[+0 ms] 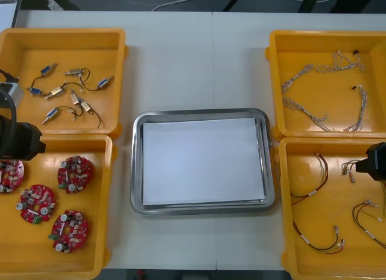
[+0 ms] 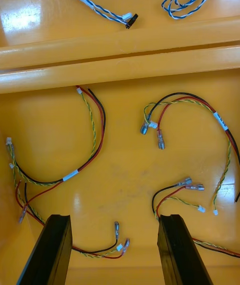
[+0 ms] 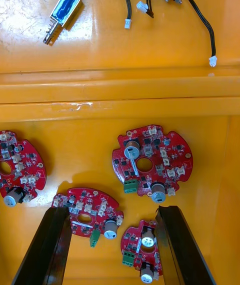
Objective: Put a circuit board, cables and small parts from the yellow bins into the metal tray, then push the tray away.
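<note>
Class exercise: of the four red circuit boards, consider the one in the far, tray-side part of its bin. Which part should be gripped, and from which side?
Probably best to grip the circuit board across its outer rim, from straight above. It lies flat on the yellow bin floor, apart from its neighbours, so both edges are free, and upright components crowd its face. The open left gripper hovers nearby.

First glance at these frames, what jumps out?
The metal tray in the middle, white inside, holds nothing. The left end effector hangs open over red circuit boards in the near-left yellow bin; the right end effector hangs open over red and yellow cables in the near-right yellow bin.
</note>
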Controlling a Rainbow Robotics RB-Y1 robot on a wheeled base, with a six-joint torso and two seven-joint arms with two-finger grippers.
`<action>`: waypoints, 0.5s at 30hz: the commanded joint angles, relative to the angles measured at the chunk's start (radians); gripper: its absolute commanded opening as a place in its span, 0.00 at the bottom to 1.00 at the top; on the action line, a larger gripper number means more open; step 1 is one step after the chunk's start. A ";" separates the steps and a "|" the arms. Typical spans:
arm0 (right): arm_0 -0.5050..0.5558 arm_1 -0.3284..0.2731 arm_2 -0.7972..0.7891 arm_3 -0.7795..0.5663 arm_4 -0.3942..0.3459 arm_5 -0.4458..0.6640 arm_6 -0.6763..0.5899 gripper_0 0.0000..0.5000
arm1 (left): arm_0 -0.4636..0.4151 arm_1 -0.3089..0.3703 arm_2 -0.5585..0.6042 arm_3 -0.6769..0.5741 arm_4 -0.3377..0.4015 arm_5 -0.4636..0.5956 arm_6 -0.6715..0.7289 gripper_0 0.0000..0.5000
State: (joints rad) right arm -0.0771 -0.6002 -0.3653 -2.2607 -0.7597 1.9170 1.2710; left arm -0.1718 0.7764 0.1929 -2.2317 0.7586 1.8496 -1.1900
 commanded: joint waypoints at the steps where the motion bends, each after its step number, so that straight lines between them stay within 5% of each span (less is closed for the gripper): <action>1: -0.013 -0.033 0.011 -0.011 -0.006 0.003 -0.007 1.00 | -0.026 0.037 -0.006 -0.011 -0.010 0.005 0.064 1.00; 15: -0.013 -0.033 0.011 -0.011 -0.006 0.003 -0.007 1.00 | -0.026 0.037 -0.006 -0.011 -0.010 0.005 0.064 1.00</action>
State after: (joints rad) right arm -0.0771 -0.6002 -0.3653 -2.2607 -0.7597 1.9170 1.2710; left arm -0.1718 0.7764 0.1929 -2.2317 0.7585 1.8496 -1.1900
